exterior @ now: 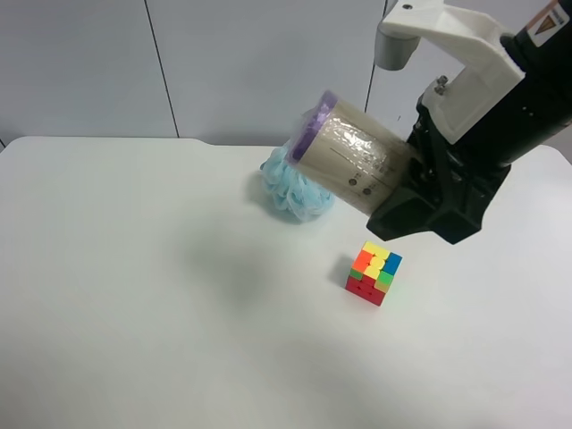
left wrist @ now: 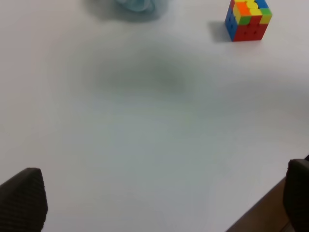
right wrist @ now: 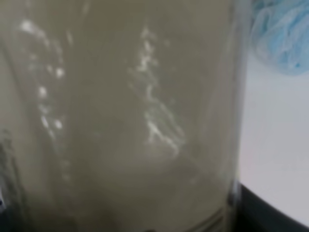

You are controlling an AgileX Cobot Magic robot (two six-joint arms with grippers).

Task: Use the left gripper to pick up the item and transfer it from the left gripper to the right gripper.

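Glossy cream-papered item (exterior: 353,161) clamped in right gripper (exterior: 404,181).

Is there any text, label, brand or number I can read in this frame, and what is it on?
Nothing here can be read as words.
The item: dark print lines and two round marks on the cream label, too small to read.
Orange-and-white sticker on the white-housed arm: cut by the frame edge, unreadable.
Puzzle cube: no text.
Right wrist view: the label is blurred and no print is legible.
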